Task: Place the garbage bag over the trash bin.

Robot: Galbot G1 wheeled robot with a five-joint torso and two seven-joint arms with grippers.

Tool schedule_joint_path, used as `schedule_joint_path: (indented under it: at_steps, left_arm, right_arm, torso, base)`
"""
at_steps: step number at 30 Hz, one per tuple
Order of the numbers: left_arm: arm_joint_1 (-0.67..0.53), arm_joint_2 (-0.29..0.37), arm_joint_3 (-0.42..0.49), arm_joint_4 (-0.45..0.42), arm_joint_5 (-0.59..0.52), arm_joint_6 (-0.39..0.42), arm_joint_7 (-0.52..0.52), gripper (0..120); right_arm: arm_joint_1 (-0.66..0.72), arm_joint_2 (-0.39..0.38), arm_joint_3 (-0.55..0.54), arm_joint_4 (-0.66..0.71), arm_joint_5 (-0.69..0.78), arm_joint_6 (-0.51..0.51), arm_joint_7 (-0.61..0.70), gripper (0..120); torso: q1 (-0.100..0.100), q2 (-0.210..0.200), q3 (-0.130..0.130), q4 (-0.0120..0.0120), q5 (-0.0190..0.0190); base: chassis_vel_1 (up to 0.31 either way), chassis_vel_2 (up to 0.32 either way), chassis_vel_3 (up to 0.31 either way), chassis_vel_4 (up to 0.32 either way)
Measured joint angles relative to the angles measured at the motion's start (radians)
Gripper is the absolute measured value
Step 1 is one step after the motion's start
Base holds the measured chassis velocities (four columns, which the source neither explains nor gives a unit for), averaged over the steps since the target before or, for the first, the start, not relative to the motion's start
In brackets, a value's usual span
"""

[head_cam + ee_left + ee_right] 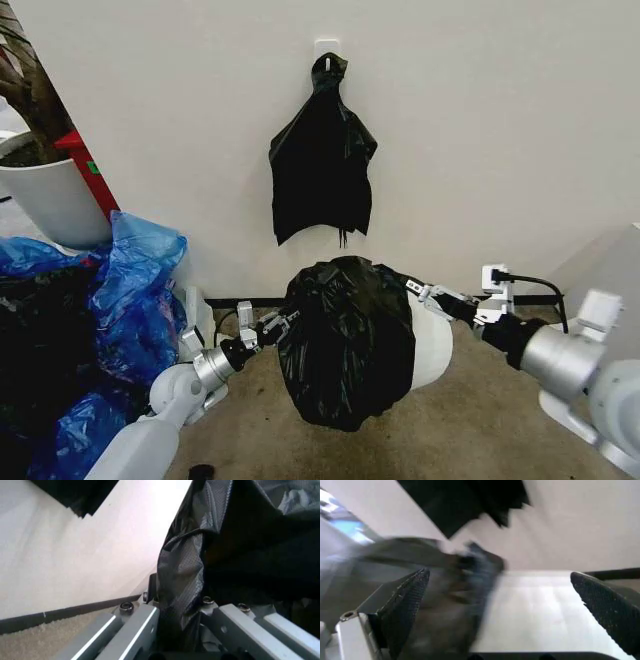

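The garbage bag (345, 340) is draped over most of the trash bin (432, 345), which shows as a cream-white curve poking out on the robot's right side of the black plastic — the bin looks to be standing on the carpet between the two arms. The left gripper (278, 322) is at the bag's left edge, and in the left wrist view its jaws are clamped on a fold of the film (182, 592). The right gripper (422, 291) sits at the bin's upper right with its mesh-padded fingers (405, 600) spread wide, nothing pinched, though blurred bag material hangs near one pad.

To do this step well I'd say keep the left pinch tight and pull the film evenly over the rolled rim — thin plastic like this snags or slips off easily.

Farther back, the bunch of spare black bags (322, 160) hangs from a wall hook (327, 50). No readable labels or writing anywhere.
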State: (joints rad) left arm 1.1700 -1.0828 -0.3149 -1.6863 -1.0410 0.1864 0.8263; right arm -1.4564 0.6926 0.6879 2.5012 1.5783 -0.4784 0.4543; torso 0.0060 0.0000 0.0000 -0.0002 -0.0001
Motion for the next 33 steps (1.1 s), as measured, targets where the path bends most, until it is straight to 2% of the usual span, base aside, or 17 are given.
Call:
schedule_joint_path:
  at_steps: [6, 10, 11, 16, 18, 23, 26, 29, 33]
  left_arm:
    - [0.021, 0.005, -0.012, -0.036, 0.000, 0.000, -0.006, 1]
    - [0.026, 0.008, -0.015, -0.046, 0.001, 0.000, -0.010, 1]
    - [0.026, 0.008, -0.015, -0.046, 0.001, 0.000, -0.010, 1]
    - [0.038, 0.012, -0.018, -0.066, 0.005, 0.000, -0.010, 1]
    - [0.040, 0.012, -0.020, -0.071, 0.005, 0.000, -0.010, 1]
    - [0.046, 0.014, -0.032, -0.078, 0.003, 0.000, -0.012, 1]
    - [0.049, 0.013, -0.034, -0.078, 0.003, -0.001, -0.013, 1]
    - [0.054, 0.010, -0.038, -0.080, 0.003, -0.003, -0.013, 1]
    - [0.059, 0.009, -0.042, -0.082, 0.004, -0.004, -0.009, 1]
  right_arm:
    - [0.019, -0.002, -0.052, 0.000, -0.031, 0.000, 0.060, 98]
    - [0.014, 0.003, -0.054, -0.001, -0.031, 0.012, 0.068, 82]
    - [0.014, 0.003, -0.054, -0.001, -0.031, 0.012, 0.068, 82]
    - [-0.009, 0.003, -0.043, -0.001, -0.068, 0.024, 0.064, 58]
    - [-0.014, 0.002, -0.039, -0.001, -0.073, 0.024, 0.063, 55]
    - [-0.037, -0.003, -0.029, -0.001, -0.098, 0.038, 0.055, 34]
    - [-0.040, -0.004, -0.029, -0.001, -0.097, 0.041, 0.054, 27]
    - [-0.043, -0.005, -0.034, -0.001, -0.092, 0.050, 0.054, 12]
    - [-0.043, -0.009, -0.034, -0.001, -0.092, 0.054, 0.054, 0]
  torso:
    - [0.000, 0.000, 0.000, -0.0001, 0.0001]
    - [0.000, 0.000, 0.000, -0.0002, 0.0001]
    - [0.000, 0.000, 0.000, -0.0002, 0.0001]
    - [0.000, 0.000, 0.000, -0.0001, 0.0001]
    - [0.000, 0.000, 0.000, -0.0001, 0.0000]
    - [0.000, 0.000, 0.000, -0.0001, 0.0001]
    - [0.000, 0.000, 0.000, -0.0001, 0.0001]
    - [0.000, 0.000, 0.000, -0.0001, 0.0001]
    - [0.000, 0.000, 0.000, -0.0001, 0.0001]
  base:
    - [0.000, 0.000, 0.000, 0.000]
    - [0.000, 0.000, 0.000, 0.000]
    - [0.000, 0.000, 0.000, 0.000]
    - [0.000, 0.000, 0.000, 0.000]
    - [0.000, 0.000, 0.000, 0.000]
    - [0.000, 0.000, 0.000, 0.000]
    - [0.000, 0.000, 0.000, 0.000]
    - [0.000, 0.000, 0.000, 0.000]
    - [0.000, 0.000, 0.000, 0.000]
